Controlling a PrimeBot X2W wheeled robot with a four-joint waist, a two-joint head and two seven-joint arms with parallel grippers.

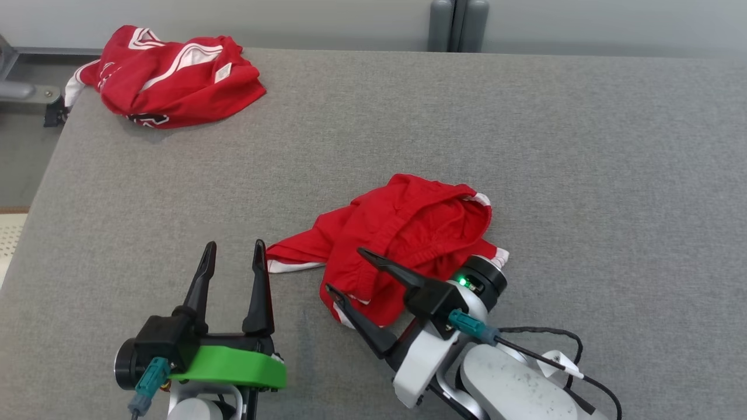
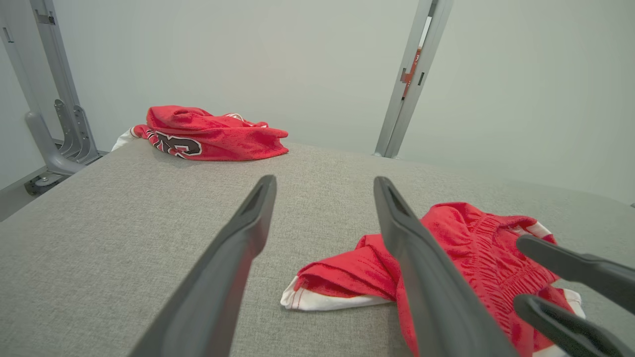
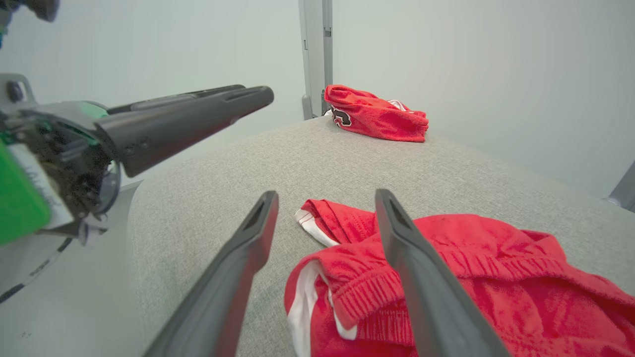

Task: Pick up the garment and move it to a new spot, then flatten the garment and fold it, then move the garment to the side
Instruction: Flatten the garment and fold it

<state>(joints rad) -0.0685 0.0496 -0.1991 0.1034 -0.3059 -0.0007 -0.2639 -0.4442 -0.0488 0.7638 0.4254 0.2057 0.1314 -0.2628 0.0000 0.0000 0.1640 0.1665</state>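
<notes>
so the red garment [image 1: 408, 227] sits crumpled in a heap around the middle of the grey padded table [image 1: 554, 146], on the robot's side of it. the right gripper [image 1: 344, 269] hangs right over the heap's near-left edge, with its two long dark fingers splayed wide and nothing pinched between them as far as i can see. in the right wrist view one finger crosses the gathered waistband and the other is out over the tabletop at the heap's edge. the left gripper [image 1: 234, 244] is just left of the garment, also spread wide and empty, tips near a flat bit of cloth with a white hem that pokes out toward it. the fabric looks like soft jersey, with ribbed elastic at the waist and white trim on the edges. the table cover is a coarse grey weave. a second red garment [image 1: 169, 79] with white stripes lies bunched at the far left corner, well apart.
</notes>
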